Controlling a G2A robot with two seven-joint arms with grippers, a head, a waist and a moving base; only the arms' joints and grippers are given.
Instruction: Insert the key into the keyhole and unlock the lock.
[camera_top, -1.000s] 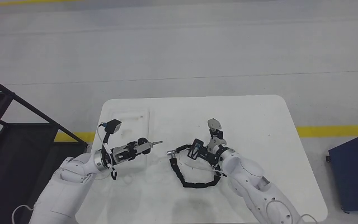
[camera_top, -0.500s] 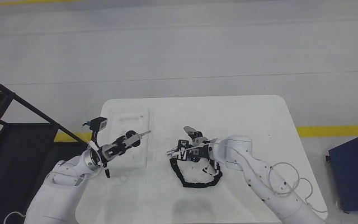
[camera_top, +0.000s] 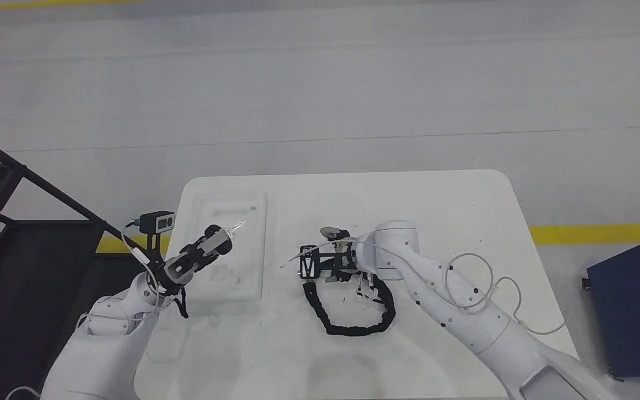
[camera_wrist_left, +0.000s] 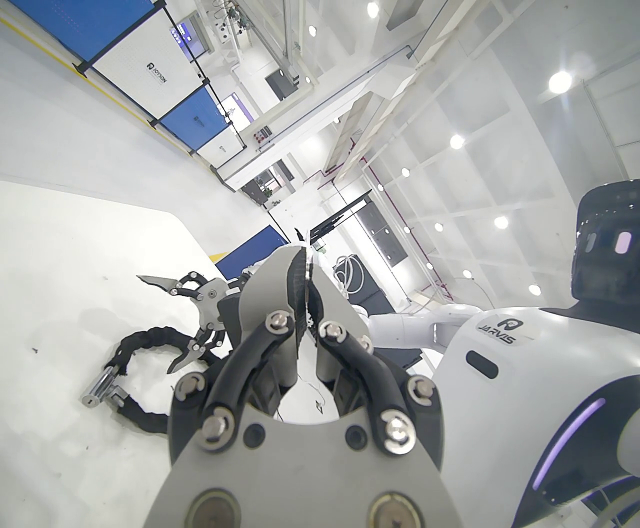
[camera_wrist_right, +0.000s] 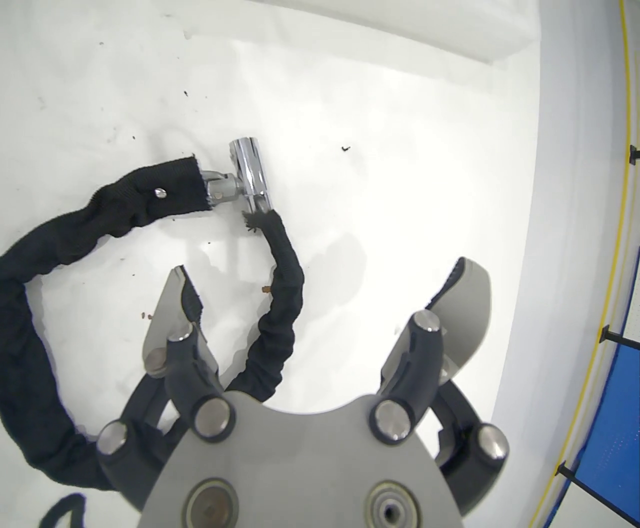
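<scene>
A black fabric-sleeved chain lock (camera_top: 350, 325) lies looped in the middle of the white table (camera_top: 470, 220). Its chrome lock cylinder (camera_wrist_right: 250, 172) joins the chain's two ends and lies flat; the cylinder (camera_wrist_left: 97, 387) shows a keyhole at its end face. My right gripper (camera_wrist_right: 325, 280) hovers open just behind the cylinder, one chain end (camera_wrist_right: 280, 300) running between its fingers without touching them. It is also seen from above (camera_top: 310, 262). My left gripper (camera_top: 215, 240) is raised over the white tray, left of the lock, shut on a thin metal key (camera_top: 237, 226) whose blade points to the back right, past the lock.
A shallow white tray (camera_top: 232, 275) lies on the table's left part. A black rack (camera_top: 40, 220) stands off the table's left edge and a blue box (camera_top: 612, 310) off its right. Small dark specks (camera_wrist_right: 345, 148) dot the table near the cylinder.
My left gripper has drawn back to the left and farther away with the key, from beside the lock to over the tray. My right gripper has shifted left over the lock's cylinder end.
</scene>
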